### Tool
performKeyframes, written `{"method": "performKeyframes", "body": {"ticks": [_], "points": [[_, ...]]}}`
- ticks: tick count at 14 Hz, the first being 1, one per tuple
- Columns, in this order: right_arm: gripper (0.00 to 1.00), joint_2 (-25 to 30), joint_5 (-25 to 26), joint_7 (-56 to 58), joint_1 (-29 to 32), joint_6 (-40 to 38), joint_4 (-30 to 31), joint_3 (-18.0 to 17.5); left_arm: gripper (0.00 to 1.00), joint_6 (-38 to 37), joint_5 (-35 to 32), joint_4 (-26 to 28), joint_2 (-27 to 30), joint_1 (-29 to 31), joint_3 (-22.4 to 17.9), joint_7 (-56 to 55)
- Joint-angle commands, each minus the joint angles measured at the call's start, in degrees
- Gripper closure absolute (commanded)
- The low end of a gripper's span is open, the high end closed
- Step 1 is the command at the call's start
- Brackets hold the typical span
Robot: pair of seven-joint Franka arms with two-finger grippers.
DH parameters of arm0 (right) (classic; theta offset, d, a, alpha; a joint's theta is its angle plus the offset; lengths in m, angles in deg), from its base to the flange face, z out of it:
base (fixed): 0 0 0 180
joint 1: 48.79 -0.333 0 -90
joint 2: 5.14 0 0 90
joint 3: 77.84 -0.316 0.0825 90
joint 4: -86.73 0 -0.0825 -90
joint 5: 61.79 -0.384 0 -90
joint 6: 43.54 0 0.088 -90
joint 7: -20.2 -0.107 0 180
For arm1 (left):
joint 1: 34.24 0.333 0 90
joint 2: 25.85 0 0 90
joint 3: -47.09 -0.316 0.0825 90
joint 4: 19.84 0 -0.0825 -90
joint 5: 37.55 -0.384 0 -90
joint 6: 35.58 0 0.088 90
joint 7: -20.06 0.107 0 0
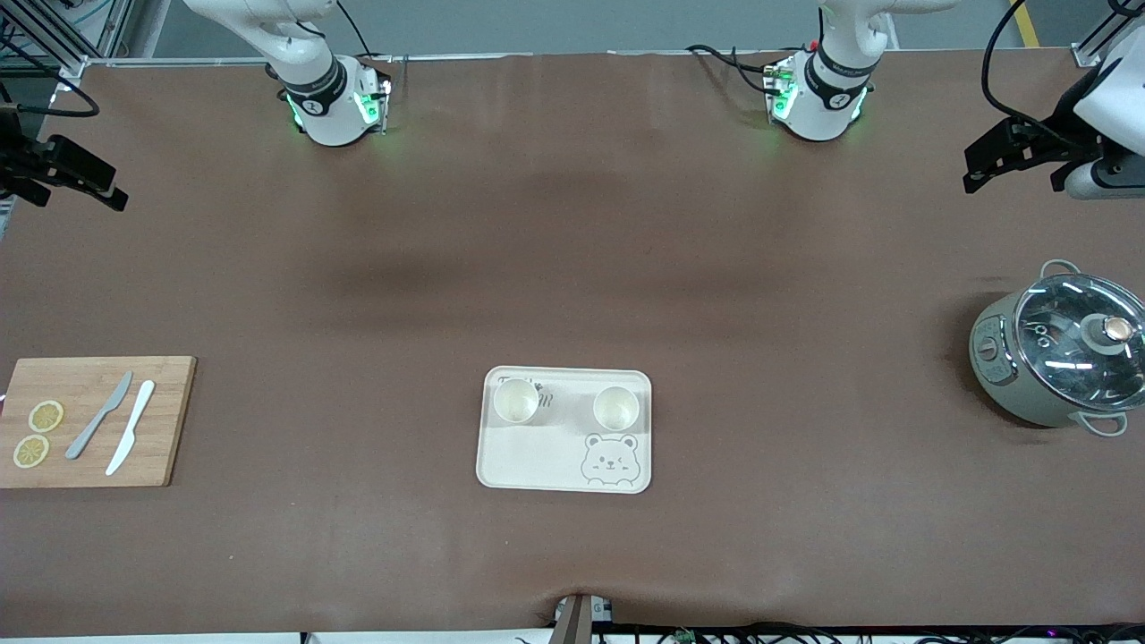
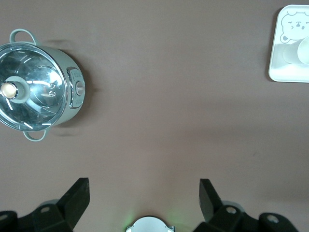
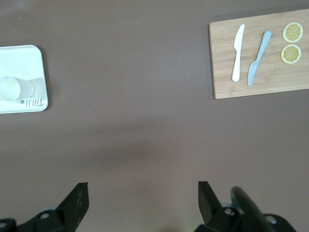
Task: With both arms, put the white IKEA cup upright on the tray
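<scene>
Two white cups stand upright, open ends up, on the cream bear tray [image 1: 537, 456] at the middle of the table: one [image 1: 516, 400] toward the right arm's end, one [image 1: 616, 408] toward the left arm's end. My left gripper [image 1: 971, 172] is open and empty, up over the table's left-arm end, off to one side of the pot. My right gripper [image 1: 114, 192] is open and empty, up over the right-arm end. The left wrist view shows its open gripper [image 2: 144, 188] and the tray [image 2: 285, 72] with a cup [image 2: 297, 52]. The right wrist view shows its open gripper [image 3: 142, 189], the tray [image 3: 19, 58] and a cup [image 3: 14, 88].
A grey-green pot with a glass lid [image 1: 1060, 360] stands at the left arm's end. A wooden cutting board [image 1: 174, 420] at the right arm's end carries a grey knife [image 1: 100, 414], a white knife [image 1: 131, 438] and two lemon slices [image 1: 46, 416].
</scene>
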Motion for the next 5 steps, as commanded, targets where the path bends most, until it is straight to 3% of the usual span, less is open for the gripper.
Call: {"method": "performKeyframes", "body": {"ticks": [1, 5], "points": [[0.00, -0.6, 1.0, 0.7, 0.6, -0.4, -1.4, -0.5, 0.00, -0.5, -1.1, -1.4, -0.7, 0.2, 0.3, 0.2], [0.00, -0.6, 1.1, 0.7, 0.6, -0.4, -1.4, -0.4, 0.00, -0.5, -1.0, -1.4, -0.7, 0.2, 0.2, 0.2]]}}
